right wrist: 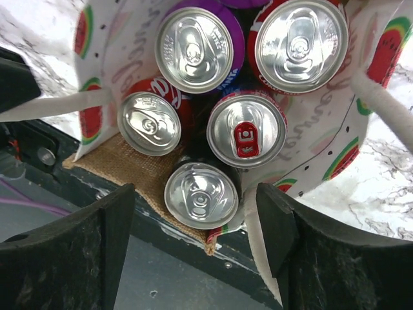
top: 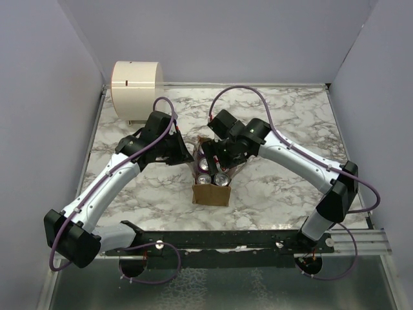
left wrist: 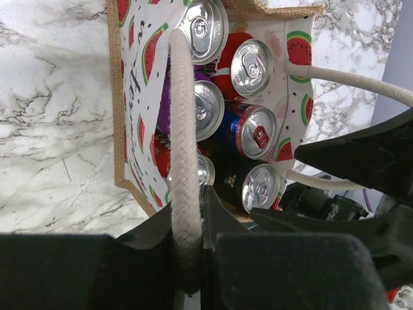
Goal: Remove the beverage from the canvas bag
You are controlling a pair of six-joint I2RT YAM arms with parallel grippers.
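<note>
The canvas bag (top: 211, 192) sits in the middle of the bench (top: 284, 116) and it is full of drink cans (left wrist: 253, 68). At least 5 shiny tops show, and no can is out yet. The left hand (left wrist: 190, 232) is pinched tight on 1 white rope handle (left wrist: 182, 129) of the bag. The right hand (right wrist: 197, 203) hangs over the cans with its fingers wide apart and nothing in them. 1 dark can (right wrist: 202, 194) sits just below that gap. I think none of the job is done: a can has to be grabbed and lifted out
</note>
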